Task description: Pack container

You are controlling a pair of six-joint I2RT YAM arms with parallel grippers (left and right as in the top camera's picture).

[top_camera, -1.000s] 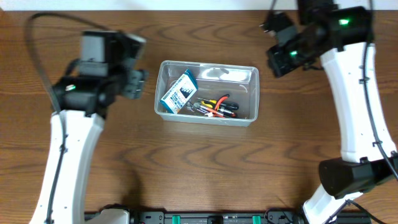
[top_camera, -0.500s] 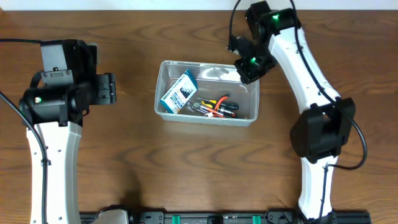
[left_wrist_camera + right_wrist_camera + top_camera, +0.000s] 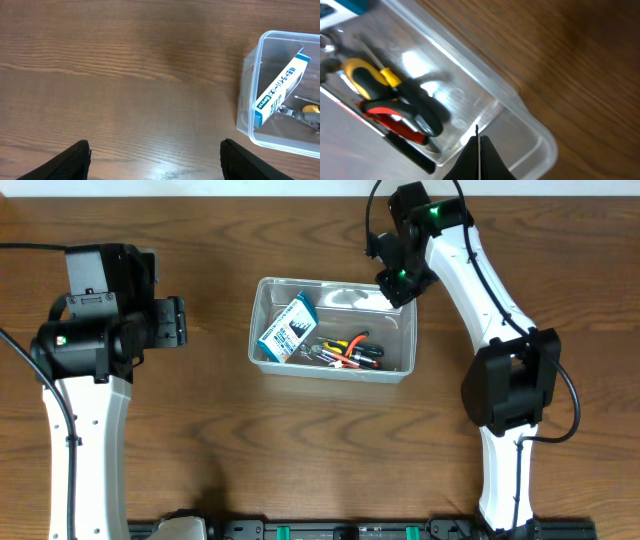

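Container [image 3: 245, 92] cut off at the left-wrist view's right edge (tools [image 3: 415, 107] inside blurred in the right-wrist view)

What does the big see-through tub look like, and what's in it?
The tub is clear plastic, a rectangle with rounded corners and a rim. It sits upright and open on the wooden table, with no lid in view. Inside, a blue-and-white box leans at its left end, and hand tools with red, yellow and black handles lie on its floor. The right hand is over its far right corner; whether it touches is unclear.
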